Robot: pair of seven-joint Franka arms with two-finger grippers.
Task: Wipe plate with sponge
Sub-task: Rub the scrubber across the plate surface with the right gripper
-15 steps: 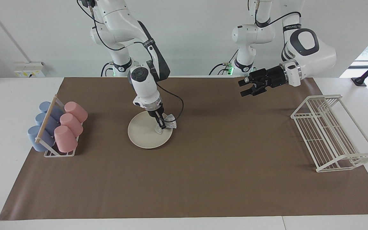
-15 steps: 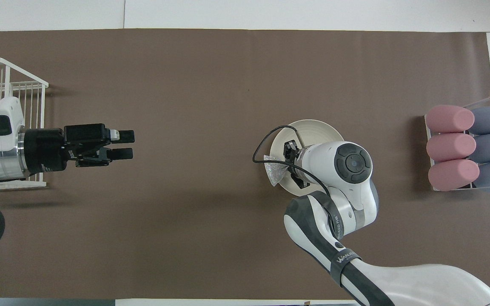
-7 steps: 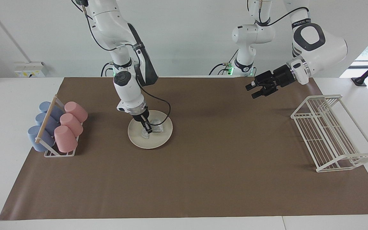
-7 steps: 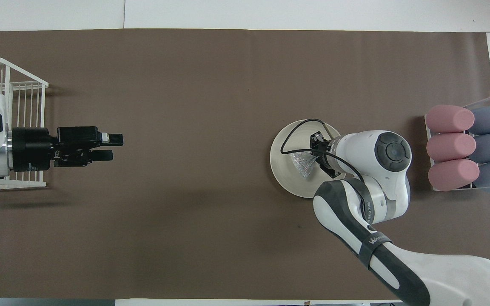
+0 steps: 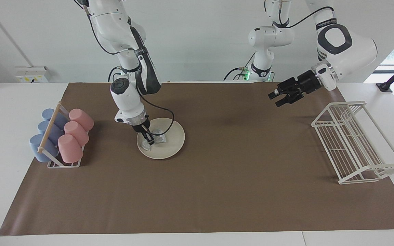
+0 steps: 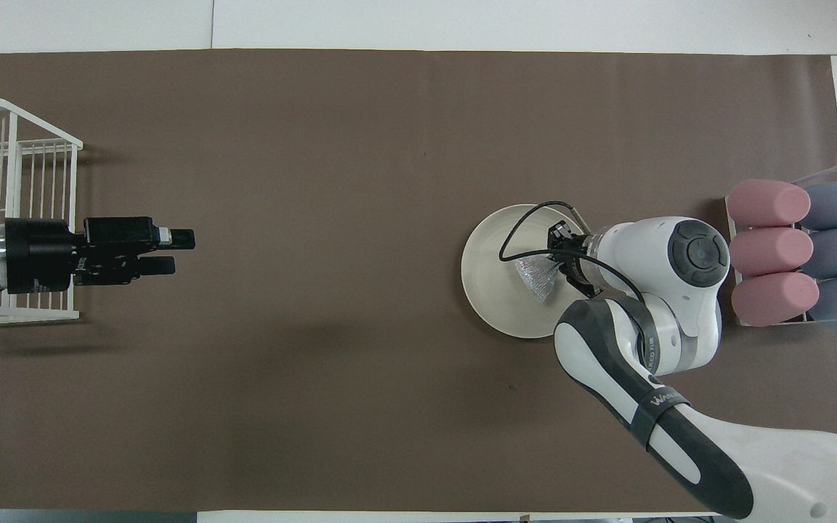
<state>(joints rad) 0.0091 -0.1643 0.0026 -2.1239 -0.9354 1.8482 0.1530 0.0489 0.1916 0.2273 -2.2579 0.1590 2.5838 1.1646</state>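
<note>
The cream-white plate [image 5: 173,140] lies on the brown mat, toward the right arm's end of the table; it also shows in the overhead view [image 6: 491,283]. My right gripper [image 5: 148,139] points down onto the plate and is shut on the silvery crinkly sponge [image 5: 159,137], which rests on the plate's surface on the side toward the cups. In the overhead view the sponge [image 6: 538,274] fans out from the right gripper [image 6: 562,263]. My left gripper [image 5: 278,99] is open and empty, up in the air over the mat beside the wire rack; it also shows in the overhead view [image 6: 171,251].
A rack of pink and blue cups [image 5: 63,136] lying on their sides stands at the right arm's end, close to the plate. A white wire rack [image 5: 354,143] stands at the left arm's end. The brown mat [image 5: 217,177] covers the table's middle.
My right gripper has dragged the sponge across the plate, from the rim toward the left arm's end to the side by the cups. My left gripper has drawn back toward the wire rack.
</note>
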